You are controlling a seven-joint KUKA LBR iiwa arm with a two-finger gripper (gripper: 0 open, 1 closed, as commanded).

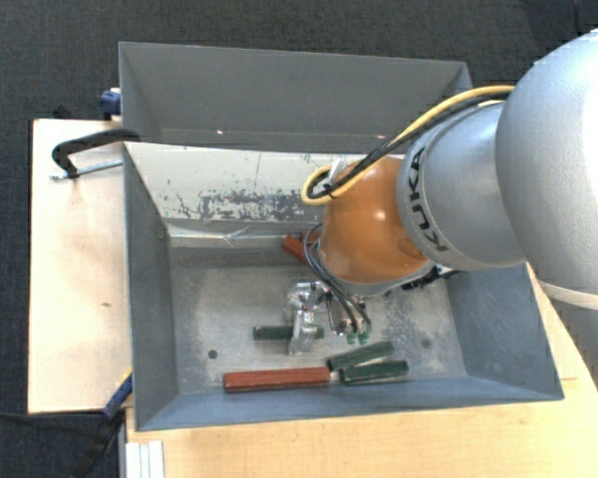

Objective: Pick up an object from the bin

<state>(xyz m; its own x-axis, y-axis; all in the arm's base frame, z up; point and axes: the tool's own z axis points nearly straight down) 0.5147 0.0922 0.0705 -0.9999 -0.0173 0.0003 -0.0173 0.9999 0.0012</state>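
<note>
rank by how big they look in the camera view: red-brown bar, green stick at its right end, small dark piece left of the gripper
1. red-brown bar, clearly longest
2. green stick
3. small dark piece, though the gripper may hide its right end

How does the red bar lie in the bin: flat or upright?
Flat. The red bar lies full length on the bin floor, along the near wall, its right end by a green piece.

Grey bin (pixel 149 297), back wall flecked dark.
Red-brown stick (pixel 277 378), two dark green pieces (pixel 379 370), orange wrist cover (pixel 364 232), yellow cable (pixel 450 107).
</note>
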